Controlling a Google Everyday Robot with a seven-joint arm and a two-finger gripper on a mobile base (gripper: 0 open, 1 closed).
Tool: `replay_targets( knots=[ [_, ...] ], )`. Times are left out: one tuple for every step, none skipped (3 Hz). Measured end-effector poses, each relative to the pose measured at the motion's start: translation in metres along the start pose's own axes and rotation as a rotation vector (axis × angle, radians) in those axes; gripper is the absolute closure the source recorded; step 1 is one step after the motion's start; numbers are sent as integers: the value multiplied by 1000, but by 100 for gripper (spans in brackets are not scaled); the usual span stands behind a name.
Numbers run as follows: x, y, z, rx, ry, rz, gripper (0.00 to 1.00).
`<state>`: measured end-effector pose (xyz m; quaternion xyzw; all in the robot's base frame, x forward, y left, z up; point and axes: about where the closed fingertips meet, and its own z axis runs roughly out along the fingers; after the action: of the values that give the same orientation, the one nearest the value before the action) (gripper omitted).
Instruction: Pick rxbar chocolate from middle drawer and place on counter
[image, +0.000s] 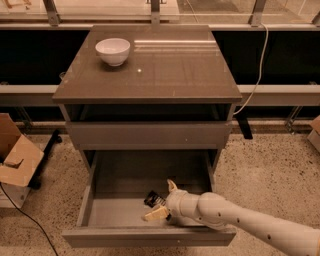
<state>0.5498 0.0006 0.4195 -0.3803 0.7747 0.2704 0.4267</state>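
The middle drawer (100, 212) is pulled wide open below the counter (165, 70). The rxbar chocolate (153, 199), a small black wrapper, lies on the drawer's grey floor near the front middle. My gripper (162, 201) reaches into the drawer from the lower right. Its pale fingers (171, 186) are spread, one behind the bar and one in front of it, with the bar between them on the floor. Part of the bar is hidden by the gripper.
A white bowl (113, 51) stands at the back left of the counter. A shut drawer front (150, 135) sits above the open drawer. A cardboard box (15, 160) and a cable lie on the floor at the left.
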Motion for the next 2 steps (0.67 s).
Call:
replay_targets(
  knots=[
    [7,-6,15,29,37,-12,0],
    [23,-18,33,73,88,-12,0]
  ],
)
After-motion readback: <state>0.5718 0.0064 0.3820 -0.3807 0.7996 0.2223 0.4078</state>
